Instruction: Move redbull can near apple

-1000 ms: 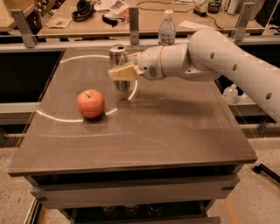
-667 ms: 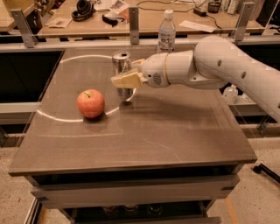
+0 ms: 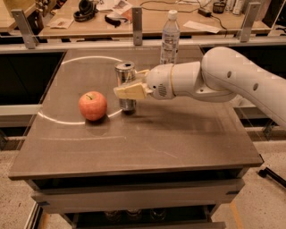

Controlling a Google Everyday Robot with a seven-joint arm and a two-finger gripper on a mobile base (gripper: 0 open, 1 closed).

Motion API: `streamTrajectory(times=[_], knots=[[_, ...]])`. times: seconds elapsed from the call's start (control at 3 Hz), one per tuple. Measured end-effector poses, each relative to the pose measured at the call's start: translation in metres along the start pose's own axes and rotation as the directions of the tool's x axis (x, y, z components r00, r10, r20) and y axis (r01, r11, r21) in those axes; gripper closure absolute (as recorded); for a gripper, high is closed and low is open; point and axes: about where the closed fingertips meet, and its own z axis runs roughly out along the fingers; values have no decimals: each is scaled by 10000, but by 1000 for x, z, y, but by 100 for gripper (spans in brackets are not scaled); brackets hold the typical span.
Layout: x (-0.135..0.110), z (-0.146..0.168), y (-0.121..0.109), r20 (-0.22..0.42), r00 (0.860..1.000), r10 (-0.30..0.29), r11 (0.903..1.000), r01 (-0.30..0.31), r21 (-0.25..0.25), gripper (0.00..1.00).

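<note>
Grips the redbull can (image 3: pixel 124 71) tight with the tool (image 3: pixel 129 82), one finger on each side of it. Holds it standing up on the brown surface (image 3: pixel 147 138), just beside the apple (image 3: pixel 93 105), with a small gap between. Reaches in with a fat white arm (image 3: pixel 214 80). Behind, near the far edge, a clear bottle (image 3: pixel 170 38).

Lab: workbench (image 3: pixel 67 27) behind with headphones (image 3: pixel 86 10), cables (image 3: pixel 178 9); hand (image 3: pixel 128 86) grips redbull can (image 3: pixel 125 72).

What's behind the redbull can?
Bare tabletop, then the clear plastic bottle farther back and rightward. The gripper clasps the redbull can, so the arm hides the table just behind-right.
</note>
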Motion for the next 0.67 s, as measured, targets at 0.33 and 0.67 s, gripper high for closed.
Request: streamTrajectory(times=[0.33, 0.67], knots=[[4, 4, 13, 103, 9997, 223, 9995, -220, -227, 100], [12, 8, 24, 78, 9992, 400, 9984, -397, -398, 100]])
